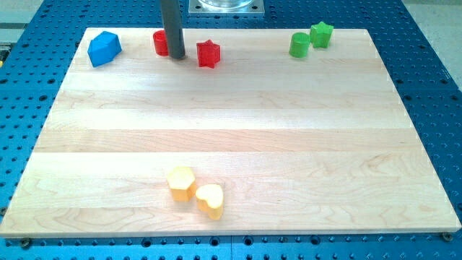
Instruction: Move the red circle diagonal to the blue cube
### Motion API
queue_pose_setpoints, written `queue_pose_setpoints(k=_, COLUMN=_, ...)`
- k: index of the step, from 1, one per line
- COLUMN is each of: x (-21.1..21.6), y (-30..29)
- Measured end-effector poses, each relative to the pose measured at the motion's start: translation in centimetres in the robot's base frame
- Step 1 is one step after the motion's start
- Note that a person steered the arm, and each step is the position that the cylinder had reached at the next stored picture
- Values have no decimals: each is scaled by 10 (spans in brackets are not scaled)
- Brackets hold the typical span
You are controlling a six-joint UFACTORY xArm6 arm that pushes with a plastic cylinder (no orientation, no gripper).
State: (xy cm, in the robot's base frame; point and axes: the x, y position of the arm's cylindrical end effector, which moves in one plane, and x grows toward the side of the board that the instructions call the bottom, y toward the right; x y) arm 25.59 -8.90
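Note:
The red circle stands near the board's top edge, left of centre, partly hidden by my rod. My tip rests on the board just right of the red circle, touching or almost touching it. The blue cube sits at the view's top left, a short way left of the red circle. A red star lies just right of my tip.
A green cylinder and a green star sit together at the top right. A yellow hexagon and a yellow heart touch each other near the bottom centre. The wooden board lies on a blue perforated table.

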Motion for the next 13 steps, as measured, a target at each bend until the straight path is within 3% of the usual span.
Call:
queue_pose_setpoints(k=1, x=-43, y=1)
queue_pose_setpoints(k=2, x=2, y=-73)
queue_pose_setpoints(k=3, x=66, y=-84)
queue_pose_setpoints(k=4, x=90, y=-83)
queue_pose_setpoints(k=5, x=141, y=-163)
queue_pose_setpoints(k=6, x=125, y=-214)
queue_pose_setpoints(k=8, x=37, y=-215)
queue_pose_setpoints(k=10, x=19, y=-215)
queue_pose_setpoints(k=12, x=-27, y=-191)
queue_pose_setpoints(k=13, x=-12, y=-157)
